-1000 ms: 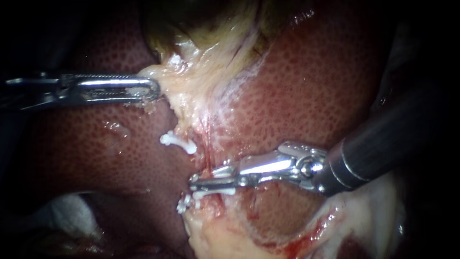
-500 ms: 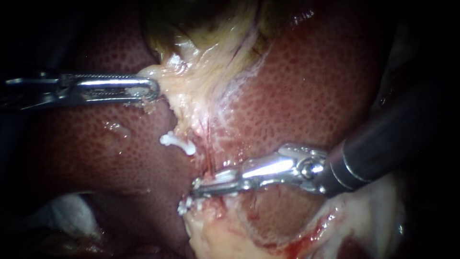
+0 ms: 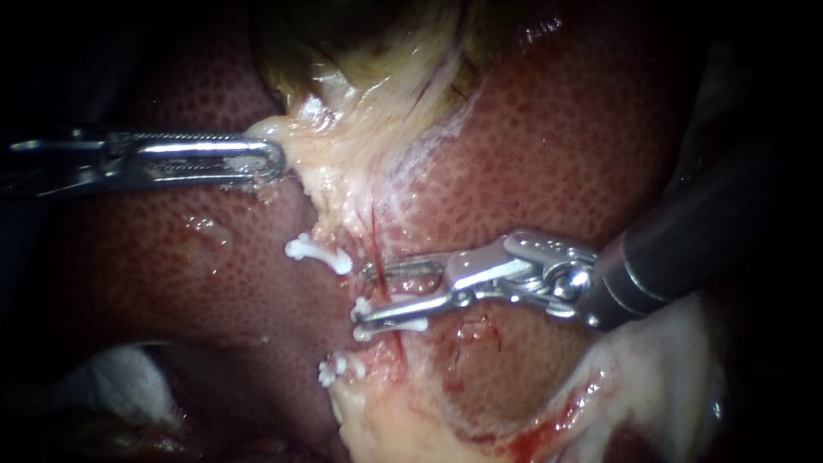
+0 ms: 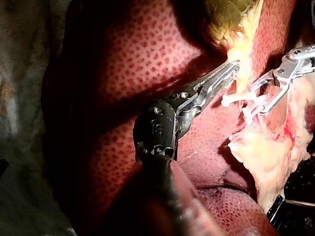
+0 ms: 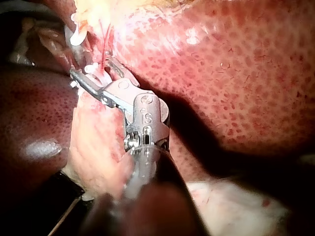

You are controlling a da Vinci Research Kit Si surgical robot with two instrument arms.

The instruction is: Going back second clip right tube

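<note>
While the left instrument point(image 3: 261, 161) grips pale tissue point(image 3: 300, 137), the right instrument's point(image 3: 364, 293) hand gapes wide around the clip point(image 3: 410, 325) crossing the tube point(image 3: 375, 236). Its exit likely runs rightward, along the clip.

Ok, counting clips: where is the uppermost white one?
Endoscope view: the uppermost clip sits left of centre, at the pale tissue's left edge, just up-left of the right instrument's open jaws.
</note>
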